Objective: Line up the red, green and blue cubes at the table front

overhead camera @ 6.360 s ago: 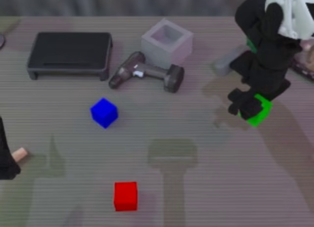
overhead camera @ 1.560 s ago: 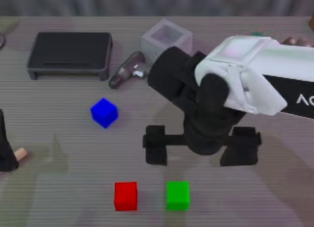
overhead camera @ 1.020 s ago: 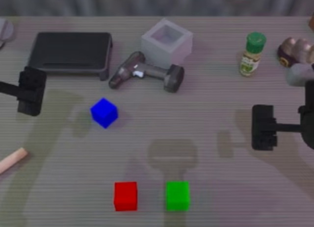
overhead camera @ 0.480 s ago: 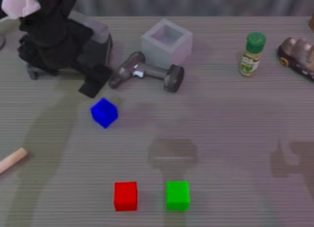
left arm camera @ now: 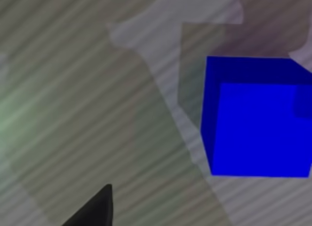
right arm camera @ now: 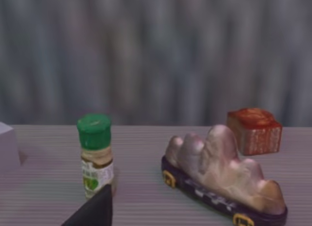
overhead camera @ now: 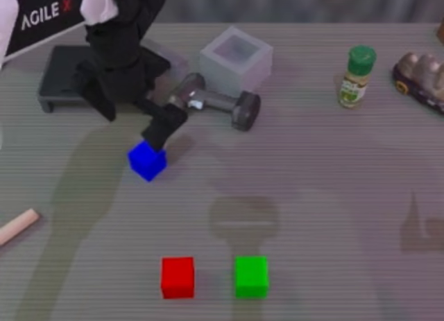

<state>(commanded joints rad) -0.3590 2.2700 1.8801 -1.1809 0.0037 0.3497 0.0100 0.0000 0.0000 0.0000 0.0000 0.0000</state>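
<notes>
The blue cube point(overhead camera: 147, 161) sits left of the table's point(overhead camera: 312, 196) middle and fills much of the left wrist view point(left arm camera: 258, 123). My left gripper point(overhead camera: 132, 116) hangs open just behind and above it, one dark finger point(overhead camera: 163, 127) close over the cube's far edge. Only one fingertip point(left arm camera: 97, 209) shows in the left wrist view, apart from the cube. The red cube point(overhead camera: 177, 276) and green cube point(overhead camera: 250, 276) stand side by side near the front edge. My right arm is out of the top view; one fingertip point(right arm camera: 95, 211) shows in its wrist view, off to one side.
Along the back stand a black flat box point(overhead camera: 62, 75), a lilac hollow box point(overhead camera: 236, 57) and a drill point(overhead camera: 215, 106). A green-capped bottle point(overhead camera: 357, 75) and a rock-like model point(overhead camera: 420, 75) are at the back right. A wooden stick point(overhead camera: 17, 227) lies at the left edge.
My left arm swung in from the left edge and came down over the blue cube. My right arm left the green cube beside the red one and withdrew out of the top view.
</notes>
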